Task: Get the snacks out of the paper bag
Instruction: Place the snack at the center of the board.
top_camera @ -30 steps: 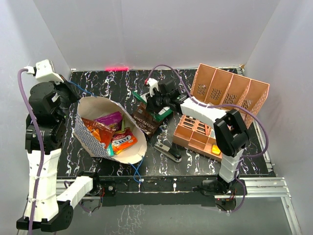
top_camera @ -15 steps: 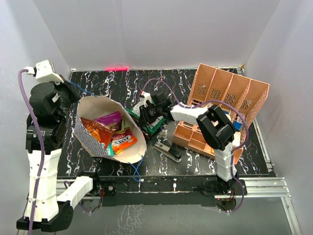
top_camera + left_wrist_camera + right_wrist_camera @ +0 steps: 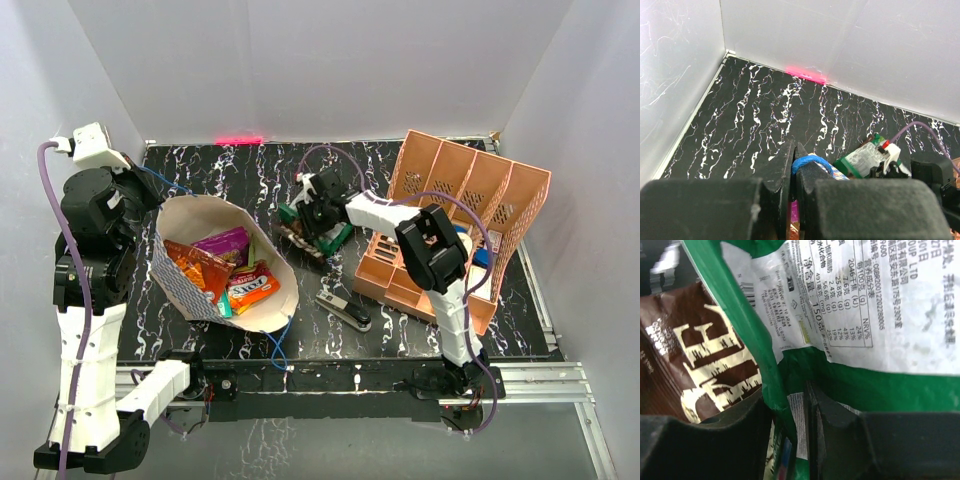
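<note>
The paper bag (image 3: 176,287) lies open on the left of the table. Purple (image 3: 222,242), orange (image 3: 196,264) and red (image 3: 250,285) snack packets show inside it. My left gripper (image 3: 141,187) is shut on the bag's blue string handle (image 3: 812,161) at the rear rim; the left wrist view shows its jaws (image 3: 796,156) closed on the string. My right gripper (image 3: 313,215) is right of the bag, low over the table. In the right wrist view its fingers are open around a fold of the teal-green packet (image 3: 850,375). The brown packet (image 3: 690,355) lies beside it (image 3: 300,242).
A salmon-pink organiser (image 3: 470,185) stands at the right rear, with its low compartment tray (image 3: 400,280) in front. A black stapler (image 3: 345,312) lies near the table's front. The bag's other blue string (image 3: 280,350) trails over the front edge. White walls enclose the table.
My right gripper moved down close to the table, at the green packet. The brown packet now shows narrower, lying beside the gripper. The left arm and the bag have not moved.
</note>
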Controlling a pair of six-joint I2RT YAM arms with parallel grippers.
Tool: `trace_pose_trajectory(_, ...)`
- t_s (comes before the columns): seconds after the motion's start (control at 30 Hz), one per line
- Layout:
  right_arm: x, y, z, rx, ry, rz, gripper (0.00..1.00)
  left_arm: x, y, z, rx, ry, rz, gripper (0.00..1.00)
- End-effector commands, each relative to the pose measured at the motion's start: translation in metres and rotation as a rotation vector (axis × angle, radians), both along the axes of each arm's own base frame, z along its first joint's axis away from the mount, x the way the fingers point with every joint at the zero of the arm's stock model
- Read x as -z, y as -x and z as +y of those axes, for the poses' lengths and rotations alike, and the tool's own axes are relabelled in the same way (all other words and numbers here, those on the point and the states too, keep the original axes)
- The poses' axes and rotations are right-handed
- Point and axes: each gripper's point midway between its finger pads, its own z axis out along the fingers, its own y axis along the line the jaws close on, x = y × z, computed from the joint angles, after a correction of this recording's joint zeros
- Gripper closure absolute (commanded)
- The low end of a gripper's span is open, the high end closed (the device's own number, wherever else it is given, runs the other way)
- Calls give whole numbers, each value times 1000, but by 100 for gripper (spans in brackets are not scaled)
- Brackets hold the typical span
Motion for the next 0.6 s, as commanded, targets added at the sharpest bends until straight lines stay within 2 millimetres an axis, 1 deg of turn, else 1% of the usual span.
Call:
trace_pose_trajectory(0.0, 48, -33, -106, 51, 426, -70, 65, -32, 7, -1, 4, 25, -115, 100)
trace_pose_trajectory(0.07, 47, -40, -114, 15, 457, -103, 63, -30, 7, -5, 20, 41, -112, 100)
trace_pose_trajectory(0.13, 39, -45, -117, -10, 458, -129, 63, -29, 5, -9, 36, 55, -108, 100)
trace_pose_trajectory(0.2, 29, -45, -112, -43, 439, -151, 63, -28, 6, -11, 45, 64, -102, 100)
trace_pose_trajectory(0.23, 23, -43, -105, -55, 406, -152, 63, -27, 6, -11, 47, 67, -102, 100)
trace_pose_trajectory(0.3, 6, -34, -88, -66, 311, -134, 62, -25, 6, -11, 46, 72, -98, 100)
trace_pose_trajectory(0.4, -23, -16, -65, -69, 166, -114, 55, -22, 5, -13, 53, 79, -92, 100)
trace_pose_trajectory(0.47, -43, -7, -56, -62, 101, -113, 49, -21, 6, -16, 70, 82, -92, 100)
trace_pose_trajectory(0.57, -68, 10, -44, -65, -9, -69, 42, -17, 7, -28, 148, 62, -95, 100)
